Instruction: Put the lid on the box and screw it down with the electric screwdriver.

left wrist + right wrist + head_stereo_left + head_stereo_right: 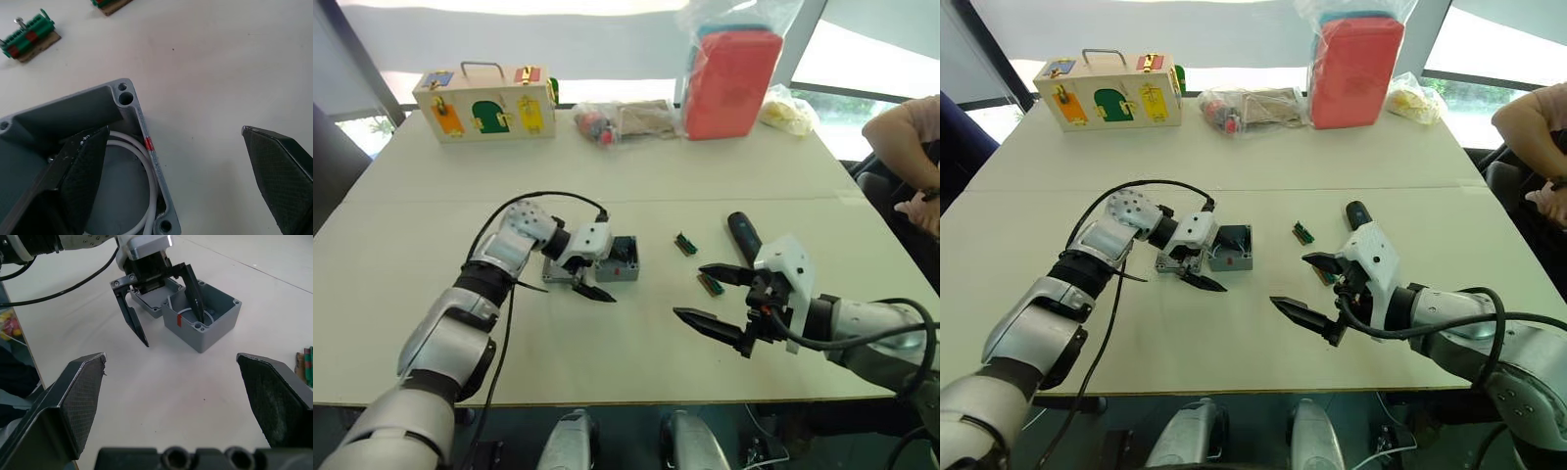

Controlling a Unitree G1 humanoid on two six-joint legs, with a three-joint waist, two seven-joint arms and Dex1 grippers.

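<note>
The box [620, 258] sits open near the middle of the table [431, 196], a white wire curled inside it and a red mark on its rim. The lid [149, 297] lies flat on the table touching the box's left side, partly hidden under the left wrist. The left gripper [592, 286] hangs over the box with its jaws spread wide: one finger dips inside the box against a wall, the other stands outside it above bare table. The right gripper [715, 304] hovers well apart to the right, also spread wide and holding nothing, its fingers pointing toward the box. The electric screwdriver [742, 235] lies on the table just behind the right wrist, partly covered by it. Two small green connector blocks [686, 243] rest between the box and the right gripper. At the table's far edge stand a wooden latch box [486, 103] with coloured doors, a red case in a plastic bag [729, 83] and other bagged items. A person's arm [906, 132] shows at the right edge.
</note>
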